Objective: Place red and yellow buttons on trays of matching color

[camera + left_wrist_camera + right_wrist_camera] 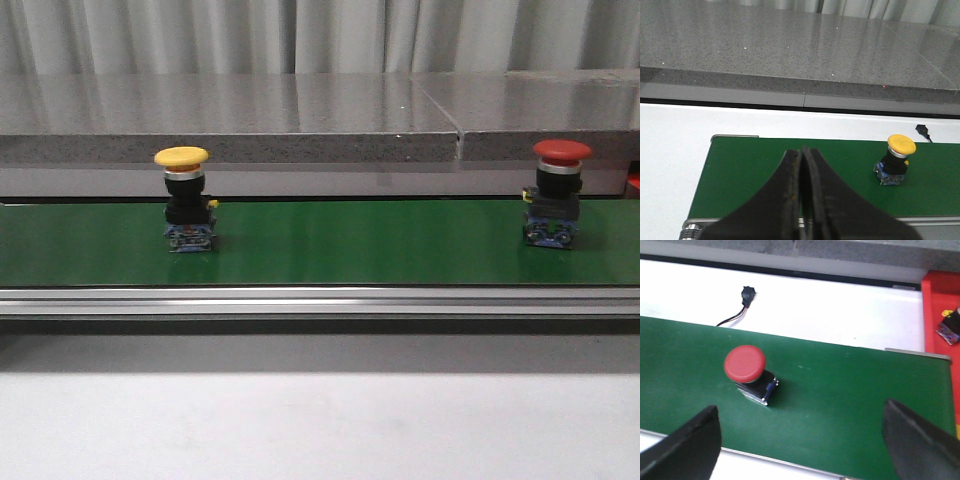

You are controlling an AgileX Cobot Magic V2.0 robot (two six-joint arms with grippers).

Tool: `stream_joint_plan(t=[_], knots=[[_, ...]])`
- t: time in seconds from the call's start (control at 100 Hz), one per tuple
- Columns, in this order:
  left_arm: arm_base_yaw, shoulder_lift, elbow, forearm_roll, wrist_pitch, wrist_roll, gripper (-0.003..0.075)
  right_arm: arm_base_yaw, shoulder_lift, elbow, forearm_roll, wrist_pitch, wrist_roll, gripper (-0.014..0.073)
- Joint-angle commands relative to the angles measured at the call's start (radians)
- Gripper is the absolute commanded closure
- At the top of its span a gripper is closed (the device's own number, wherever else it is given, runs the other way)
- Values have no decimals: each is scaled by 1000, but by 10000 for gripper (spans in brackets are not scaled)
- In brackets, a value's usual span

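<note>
Here, two mushroom-head push buttons are standing upright on the green conveyor belt [330, 245], well apart from each other. The yellow button [184, 199] is sitting toward the left of the belt in the front view; it is showing a wide, flattish yellow cap over a silver collar, a black body and a small blue contact block at the base. The red button [556, 194] is standing near the belt's right end, built the same way: a domed red cap, silver ring, black body, blue base.

In the left wrist view the left gripper [803, 200] is hanging over the belt's near edge with its black fingers [785, 200] pressed together, nothing between them; the yellow button [896, 159] is sitting off to one side of it, clear of the fingers.

In the right wrist view the right gripper [802, 440] is hovering with its fingers [687, 447] spread wide, and the red button [751, 373] is standing on the belt between and beyond them, untouched. A red tray [940, 315] is lying just past the belt's end, with a small part resting in it, too cropped to identify. A black connector with a thin cable [742, 302] is lying on the white surface beside the belt.
</note>
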Motion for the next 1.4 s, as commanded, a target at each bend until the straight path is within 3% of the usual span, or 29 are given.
stream_joint_plan(t=[0.0,0.28,0.69,0.77,0.91,0.99,1.21,1.39], knots=[[-6,5,-27,-9,-69,-2,739,29,61,-69,21,-43,-22,-52],[-6,5,-27,-9,-69,-2,739,92,272,-146,21,-86,-34,-52],[-6,5,-27,-9,-69,-2,739,95,468,-182,-18,-157,-44,-44],[-6,5,-27,-9,-69,-2,739,95,478,-182,-18,-148,-44,37],[-6,5,-27,-9,-69,-2,739,95,468,-188,-18,-125,-43,360],[-6,5,-27,-9,-69,-2,739,89,468,-216,-18,-77,-43,456],[-6,5,-27,-9,-69,-2,739,-31,468,-378,-18,66,-42,461],[-6,5,-27,-9,-69,-2,739,-196,468,-497,-18,61,3,461]])
